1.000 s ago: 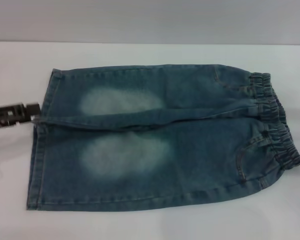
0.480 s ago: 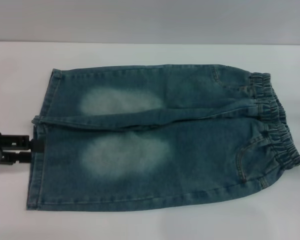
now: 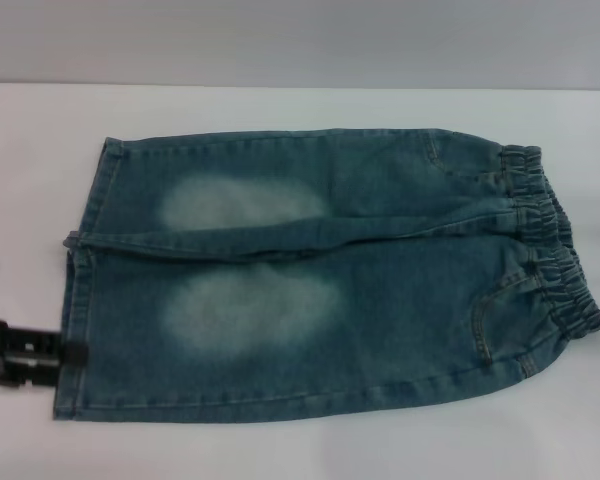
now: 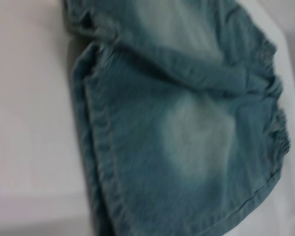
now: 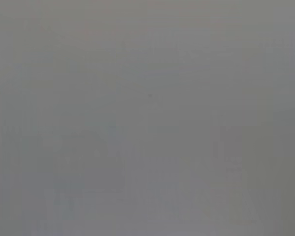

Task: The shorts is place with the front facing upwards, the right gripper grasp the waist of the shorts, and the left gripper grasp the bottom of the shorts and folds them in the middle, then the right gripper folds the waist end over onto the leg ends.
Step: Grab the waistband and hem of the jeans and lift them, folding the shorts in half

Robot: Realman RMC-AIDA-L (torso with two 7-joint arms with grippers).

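The shorts [image 3: 330, 270] lie flat and face up on the white table [image 3: 280, 450]. The waist of the shorts [image 3: 550, 240], a ruffled elastic band, points right. The bottom of the shorts [image 3: 80, 250], two flat stitched leg ends, points left. My left gripper [image 3: 75, 358] sits low at the table's left, open, its tips right at the hem of the nearer leg. The left wrist view looks along the shorts [image 4: 187, 123], from the leg hem [image 4: 88, 147] toward the waist [image 4: 280, 137]. The right gripper is out of view; the right wrist view is plain grey.
White table surface surrounds the shorts on every side. A grey wall [image 3: 300, 40] runs behind the table's far edge.
My left gripper has moved toward me along the leg hems, from the gap between the legs to the nearer leg's hem. The shorts have not shifted.
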